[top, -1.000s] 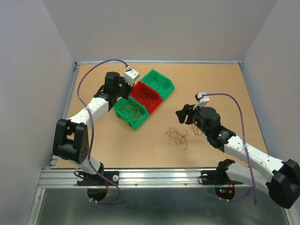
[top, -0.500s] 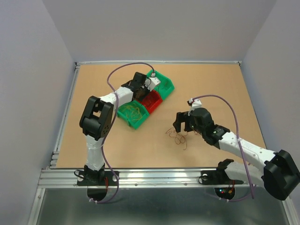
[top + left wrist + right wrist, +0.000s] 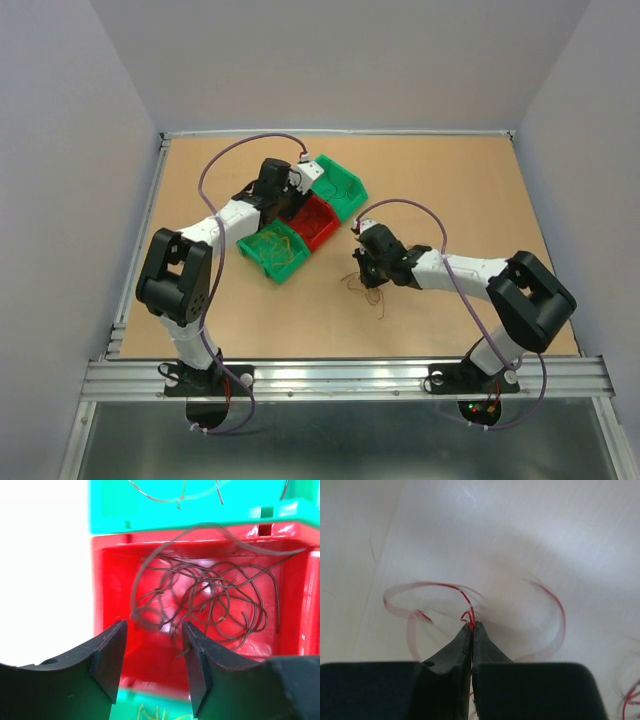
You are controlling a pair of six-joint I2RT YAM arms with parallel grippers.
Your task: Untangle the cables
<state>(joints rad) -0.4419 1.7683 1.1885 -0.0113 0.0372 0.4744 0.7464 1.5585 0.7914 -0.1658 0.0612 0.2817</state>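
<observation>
Left end effector [image 3: 152, 630] partly open, nothing held, hanging right over the red bin [image 3: 107, 590]. Brown wires [image 3: 210, 600] lie coiled inside that bin. Right end effector [image 3: 471, 626] pinched shut on one red wire [image 3: 451, 586], low over the counter [image 3: 450, 180], right of the red bin and nearer the arm bases. Loose clump [image 3: 375, 292] sits just beside it. Yellow wires [image 3: 270, 243] are in the green bin [image 3: 292, 268] touching the red bin's left side.

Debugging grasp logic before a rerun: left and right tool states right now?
Left tool: open, nothing between its fingers.
Right tool: closed, holding a red cable.
</observation>
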